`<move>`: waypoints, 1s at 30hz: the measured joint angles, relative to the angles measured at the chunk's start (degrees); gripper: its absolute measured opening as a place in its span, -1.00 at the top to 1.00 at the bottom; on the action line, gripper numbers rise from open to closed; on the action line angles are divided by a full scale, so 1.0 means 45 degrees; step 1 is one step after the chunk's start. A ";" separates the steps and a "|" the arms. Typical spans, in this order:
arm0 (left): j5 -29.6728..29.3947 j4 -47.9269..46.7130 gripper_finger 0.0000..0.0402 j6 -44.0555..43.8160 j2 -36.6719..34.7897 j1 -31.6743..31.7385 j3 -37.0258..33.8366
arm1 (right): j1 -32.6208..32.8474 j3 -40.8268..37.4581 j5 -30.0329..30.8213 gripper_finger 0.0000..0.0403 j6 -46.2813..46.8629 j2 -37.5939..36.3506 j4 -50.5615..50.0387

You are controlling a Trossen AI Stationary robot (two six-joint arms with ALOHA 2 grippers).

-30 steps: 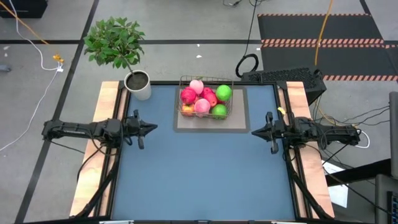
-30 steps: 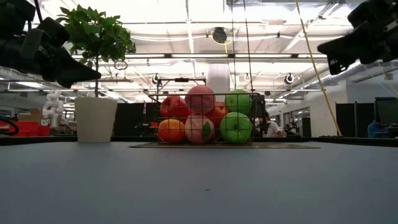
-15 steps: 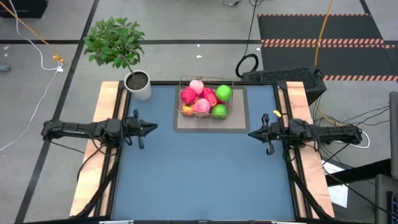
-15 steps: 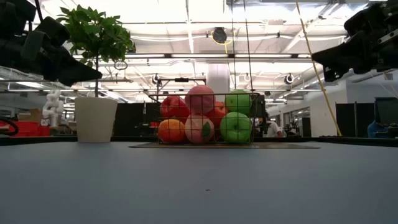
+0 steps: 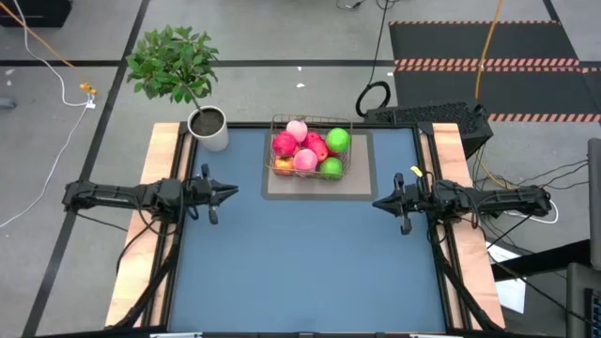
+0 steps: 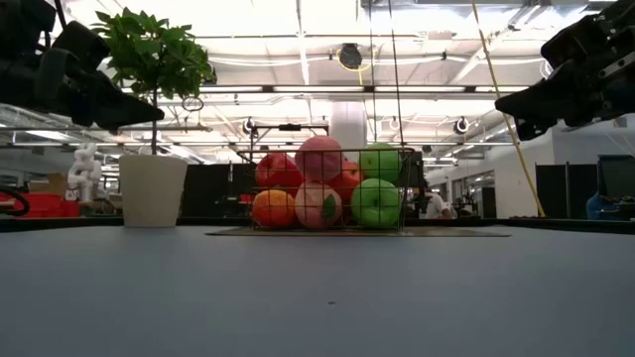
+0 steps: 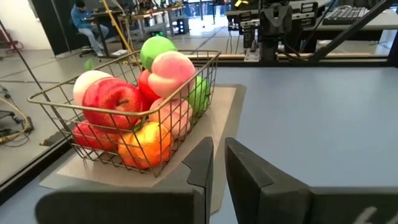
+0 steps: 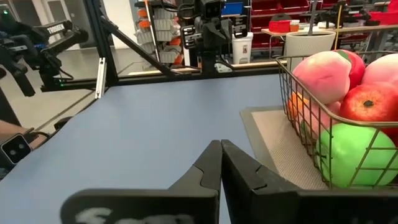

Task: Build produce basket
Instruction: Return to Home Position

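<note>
The wire basket [image 5: 311, 150] stands on a grey mat at the far middle of the blue table. The produce [image 6: 322, 188] lies heaped in it above the rim: red apples, pink peaches, green apples and an orange one. My left gripper [image 5: 233, 193] hovers level at the table's left edge, pointing inward, with nothing between its fingers and only a thin slit there [image 7: 219, 155]. My right gripper [image 5: 376, 201] hovers level at the right edge, facing it, shut and holding nothing [image 8: 221, 152]. Both are well clear of the basket.
A potted plant in a white pot [image 5: 208, 128] stands at the table's far left corner. The mat [image 5: 362, 180] reaches a little past the basket on each side. A keyboard [image 5: 427, 115] lies beyond the table's right edge. Bare blue tabletop [image 5: 300, 263] spreads between the arms.
My right gripper has sunk a little and reached slightly toward the table's middle, staying level and shut. The left arm, the basket and the produce have kept still.
</note>
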 joint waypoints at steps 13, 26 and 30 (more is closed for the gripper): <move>-0.0001 -0.0003 0.78 0.0025 0.0000 0.0000 0.0000 | 0.0000 -0.0015 0.0000 1.00 0.0002 -0.0005 0.0029; 0.0006 -0.0003 0.78 0.0012 0.0000 0.0000 0.0000 | 0.0000 -0.0019 0.0000 1.00 -0.0210 -0.0005 0.0040; 0.0006 -0.0003 0.78 0.0012 0.0000 0.0000 0.0000 | -0.0005 -0.0019 -0.0015 1.00 -0.1209 -0.0010 0.0335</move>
